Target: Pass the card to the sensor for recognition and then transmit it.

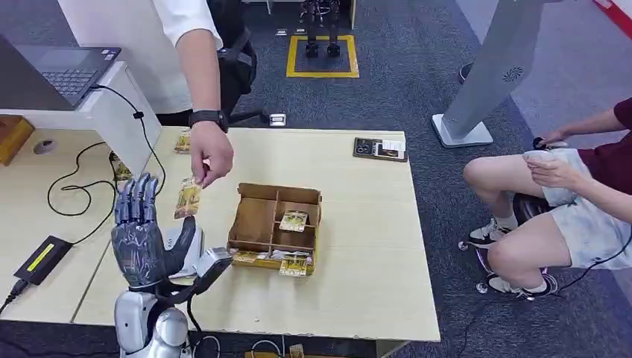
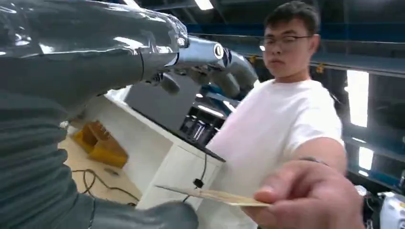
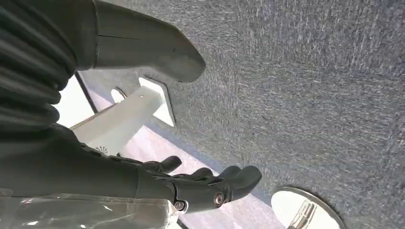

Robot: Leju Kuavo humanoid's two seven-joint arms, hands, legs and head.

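Presently the pale wooden table (image 1: 358, 224) spans the middle of the head view, with a standing person in a white shirt (image 1: 134, 45) at the upper left and a seated person (image 1: 574, 186) at the right edge. A brown divided cardboard box (image 1: 274, 224) sits at centre, several packets lying in its compartments. My left hand (image 1: 141, 231), lower left in the head view, is raised with its fingers spread and nothing in it. My right hand (image 3: 191, 183) hangs over grey carpet, fingers loosely extended and empty. The person's hand (image 1: 210, 158) holds the card (image 1: 188, 198) just above and right of my left hand; the left wrist view shows it offered edge-on, not yet touching me. A flat black device (image 1: 380, 148) at the table's far edge may be the sensor; I cannot confirm. Judgement: the task is barely begun; receipt, sensing and handover all remain.
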